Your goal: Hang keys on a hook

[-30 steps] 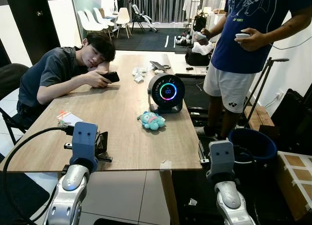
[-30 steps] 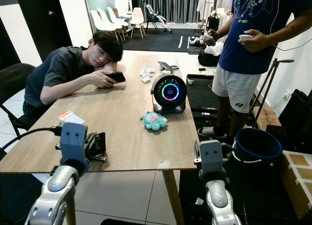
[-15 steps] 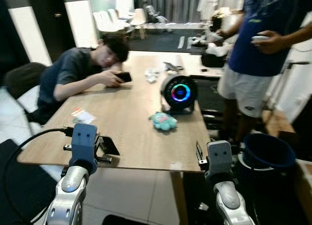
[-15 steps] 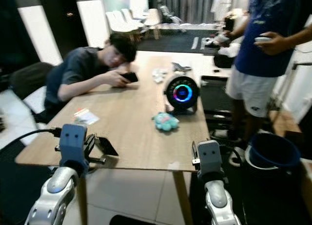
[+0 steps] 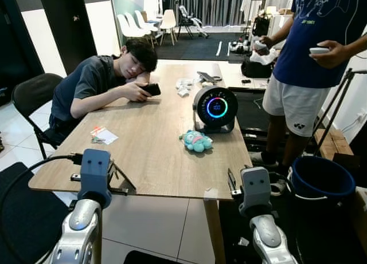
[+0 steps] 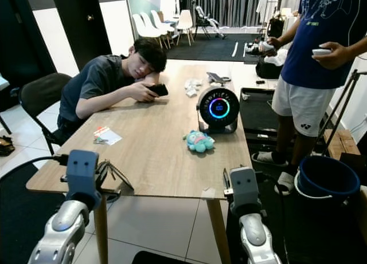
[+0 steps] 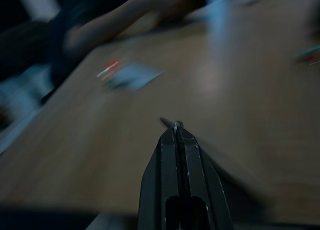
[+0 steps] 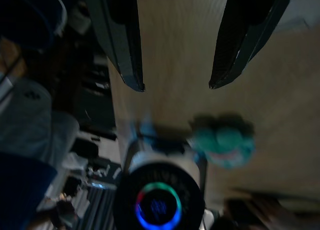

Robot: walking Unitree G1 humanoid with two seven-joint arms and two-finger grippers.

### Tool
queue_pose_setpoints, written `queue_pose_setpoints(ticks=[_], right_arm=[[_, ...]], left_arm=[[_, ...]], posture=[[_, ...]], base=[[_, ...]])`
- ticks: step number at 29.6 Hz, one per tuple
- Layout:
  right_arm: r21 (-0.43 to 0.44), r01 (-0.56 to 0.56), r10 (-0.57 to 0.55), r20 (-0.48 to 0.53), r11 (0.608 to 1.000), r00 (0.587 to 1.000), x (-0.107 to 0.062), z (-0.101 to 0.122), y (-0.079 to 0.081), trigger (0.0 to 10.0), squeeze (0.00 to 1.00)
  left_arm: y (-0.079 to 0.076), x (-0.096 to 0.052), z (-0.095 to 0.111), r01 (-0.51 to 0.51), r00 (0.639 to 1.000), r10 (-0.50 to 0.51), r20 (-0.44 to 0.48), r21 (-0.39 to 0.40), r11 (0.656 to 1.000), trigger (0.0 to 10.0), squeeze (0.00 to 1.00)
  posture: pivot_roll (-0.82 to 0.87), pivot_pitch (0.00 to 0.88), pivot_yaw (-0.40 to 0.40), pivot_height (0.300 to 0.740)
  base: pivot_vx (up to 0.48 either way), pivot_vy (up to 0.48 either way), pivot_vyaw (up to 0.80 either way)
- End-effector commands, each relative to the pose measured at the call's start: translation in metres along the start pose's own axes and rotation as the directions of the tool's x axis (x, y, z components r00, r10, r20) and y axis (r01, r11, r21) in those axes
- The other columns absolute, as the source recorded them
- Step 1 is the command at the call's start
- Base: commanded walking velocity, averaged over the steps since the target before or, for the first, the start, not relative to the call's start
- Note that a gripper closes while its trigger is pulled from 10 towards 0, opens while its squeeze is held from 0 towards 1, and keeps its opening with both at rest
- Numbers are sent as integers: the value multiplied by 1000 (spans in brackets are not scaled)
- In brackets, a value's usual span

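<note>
The keys (image 5: pixel 95 140) lie far off on the left side of the bench (image 5: pixel 160 161) by a card, so the left gripper (image 7: pixel 178 127), fingers shut tight on a small ring, could bump the resting person (image 5: pixel 103 81), while the right gripper (image 8: pixel 175 83), fingers open, waits near.

Near table (image 5: pixel 155 155) bare — fan (image 5: pixel 215 108) beyond.
</note>
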State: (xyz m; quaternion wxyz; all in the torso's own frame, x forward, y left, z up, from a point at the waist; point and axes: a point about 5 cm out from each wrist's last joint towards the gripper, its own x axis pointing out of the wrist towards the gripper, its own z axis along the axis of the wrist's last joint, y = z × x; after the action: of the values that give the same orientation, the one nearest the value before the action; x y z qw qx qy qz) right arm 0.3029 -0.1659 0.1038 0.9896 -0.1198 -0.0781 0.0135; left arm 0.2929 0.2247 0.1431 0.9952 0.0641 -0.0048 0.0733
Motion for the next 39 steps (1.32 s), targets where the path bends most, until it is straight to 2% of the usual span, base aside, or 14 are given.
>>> queue_pose_setpoints(ticks=[1,3,7,12,14,16,20,24,27,30,32,35,36,39], right_arm=[[-7,18,-18,-29,1000,999,-5,-8,-4,10000,0],[-12,35,-35,-27,999,999,-5,-8,-10,10000,0],[-16,63,-63,-16,998,998,-4,-5,-18,10000,0],[-52,122,-123,-13,991,992,1,-6,-41,10000,0],[-52,122,-123,-13,991,992,1,-6,-41,10000,0],[-103,130,-138,-78,986,987,-10,-24,-53,10000,0],[-120,135,-148,-111,984,983,-17,-32,-57,10000,0],[-140,141,-165,-179,980,970,-35,-50,-64,10000,0],[-151,132,-163,-218,980,962,-43,-60,-64,10000,0],[-172,85,-139,-329,981,934,-68,-85,-61,10000,0],[-174,74,-132,-349,982,928,-73,-89,-60,10000,0],[-174,63,-124,-370,983,921,-79,-94,-57,10000,0],[-168,29,-98,-419,985,903,-93,-105,-49,10000,0],[-161,5,-77,-444,987,892,-101,-110,-42,10000,0]], left_arm=[[21,-3,-8,-90,996,90,-29,11,996,10000,0],[47,-1,-4,-193,981,193,-16,13,981,10000,0],[67,1,6,-240,971,239,14,16,971,10000,0],[83,2,12,-232,973,230,36,69,970,10000,0],[83,2,12,-232,973,230,36,69,970,10000,0],[85,-10,-19,-228,971,236,-38,158,961,10000,0],[93,-19,-40,-240,959,263,-107,187,952,10000,0],[106,-53,-89,-173,926,244,-287,253,952,10000,0],[102,-63,-101,-107,920,190,-342,245,964,10000,0],[80,-81,-125,41,896,50,-442,195,980,10000,0],[75,-84,-129,69,887,22,-460,179,981,10000,0],[68,-89,-135,113,876,-20,-483,164,980,10000,0],[48,-98,-148,227,839,-132,-528,119,967,10000,0],[38,-101,-154,269,822,-176,-542,97,958,10000,0]], posture=[[52,63,40,740],[53,69,39,740],[56,70,39,740],[57,70,40,740],[57,70,40,740],[61,70,43,740],[56,72,46,740],[48,80,51,740],[47,82,50,740],[58,89,40,740],[58,89,40,740],[60,91,36,740],[60,92,35,740],[58,92,36,740]], base=[[0,0,0],[0,0,0],[0,0,0],[0,0,0],[0,0,0],[0,0,0],[0,0,0],[0,0,0],[0,0,0],[0,0,0],[0,0,0],[0,0,0],[0,0,0],[0,0,0]])
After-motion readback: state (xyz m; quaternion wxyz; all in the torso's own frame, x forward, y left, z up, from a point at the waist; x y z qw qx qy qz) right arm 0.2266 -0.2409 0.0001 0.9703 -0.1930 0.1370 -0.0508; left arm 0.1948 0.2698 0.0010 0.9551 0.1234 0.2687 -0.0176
